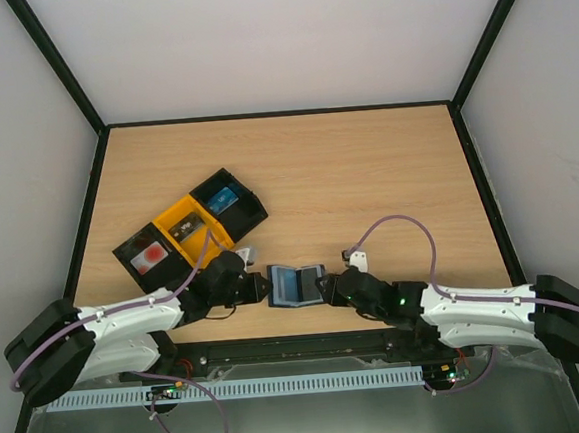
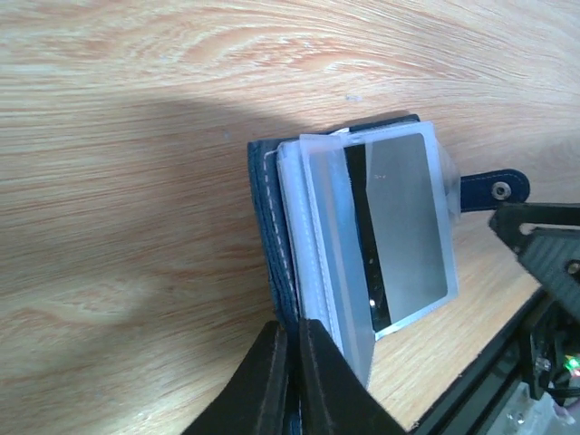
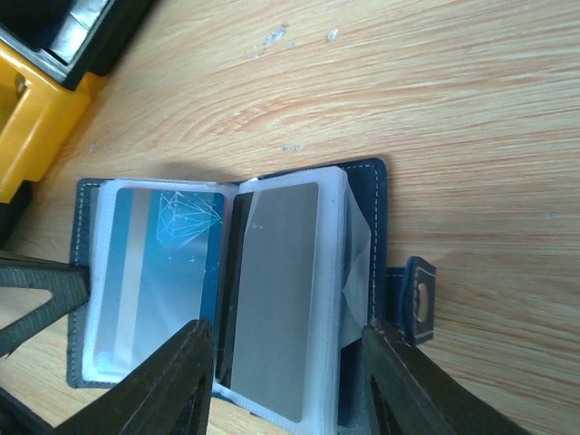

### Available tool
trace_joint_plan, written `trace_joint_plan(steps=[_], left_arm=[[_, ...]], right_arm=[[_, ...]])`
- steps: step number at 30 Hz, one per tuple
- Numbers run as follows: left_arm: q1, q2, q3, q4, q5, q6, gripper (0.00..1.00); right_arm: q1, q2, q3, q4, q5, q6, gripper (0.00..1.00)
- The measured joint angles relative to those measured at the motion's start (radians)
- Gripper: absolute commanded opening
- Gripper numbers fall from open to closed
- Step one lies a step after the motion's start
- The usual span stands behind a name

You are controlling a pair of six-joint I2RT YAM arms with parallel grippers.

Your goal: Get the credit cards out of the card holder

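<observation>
We note card holder navy, pale stitching along edge. Blue card: white faceted line pattern, pale band. Grey card: black stripe. Yellow tray, black tray. Desk light woodgrain.

I see a pale wooden table mid-frame, plain white walls around it, evenly lit, black corner posts.

The wooden table carries the open card holder and three black-and-yellow trays.
</observation>
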Motion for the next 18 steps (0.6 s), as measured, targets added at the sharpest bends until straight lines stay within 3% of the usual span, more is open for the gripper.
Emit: trace_joint_plan(steps=[6, 13, 18], left_arm=[[0.0, -0.028, 0.017, -0.071, -0.059, 0.006, 0.56], [0.0, -0.122, 0.043, -0.108, -0.095, -0.024, 0.61], [0.0, -0.137, 0.015, 0.014, -0.051, -0.072, 0.6]], right_arm=[[0.0, -0.06, 0.007, -0.021, 0.008, -0.008, 0.37], [0.0, -0.002, 0.074, -0.022, 0.025, -0.055, 0.3], [0.0, 0.083, 0.128, 0.014, 0.012, -0.092, 0.28]])
